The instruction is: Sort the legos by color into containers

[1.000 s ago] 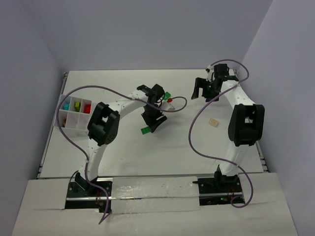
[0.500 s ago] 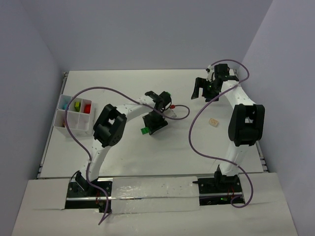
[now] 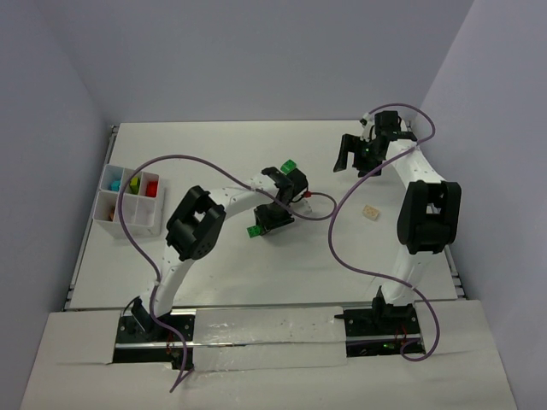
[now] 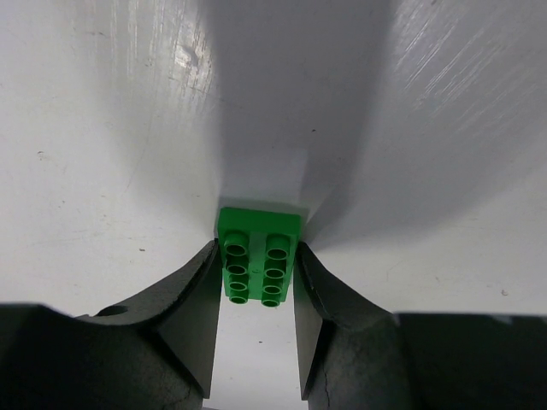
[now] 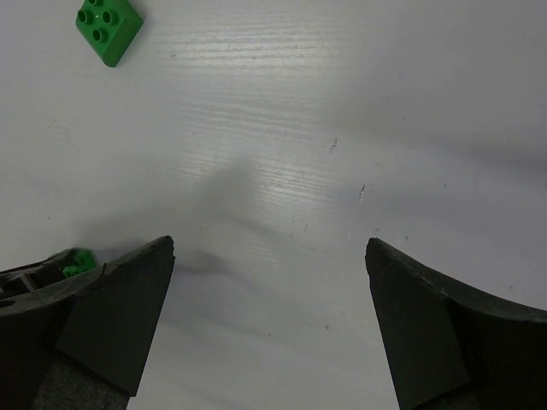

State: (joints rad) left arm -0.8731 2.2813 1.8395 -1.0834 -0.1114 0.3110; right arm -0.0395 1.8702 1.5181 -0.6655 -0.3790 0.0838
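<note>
A green brick (image 4: 259, 226) lies on the white table between my left gripper's (image 4: 258, 265) fingertips, which press against both of its long sides. From above, this brick (image 3: 255, 231) shows at the tip of my left gripper (image 3: 267, 220) mid-table. A second green brick (image 3: 290, 166) lies behind the left wrist, and a tan one (image 3: 370, 212) lies to the right. My right gripper (image 3: 349, 156) hangs wide open and empty at the back right. The second green brick (image 5: 109, 20) shows far ahead of its open gripper (image 5: 269, 256). The white six-compartment box (image 3: 109, 215) stands at the left edge.
The box holds blue, yellow-green and red pieces in its back compartments. Purple cables loop over the table from both arms. The side walls stand close to the box on the left and to the right arm.
My left arm's elbow has swung right and the wrist has shifted, bringing the fingers around the green brick, which stayed about where it was. The right arm has barely moved.
</note>
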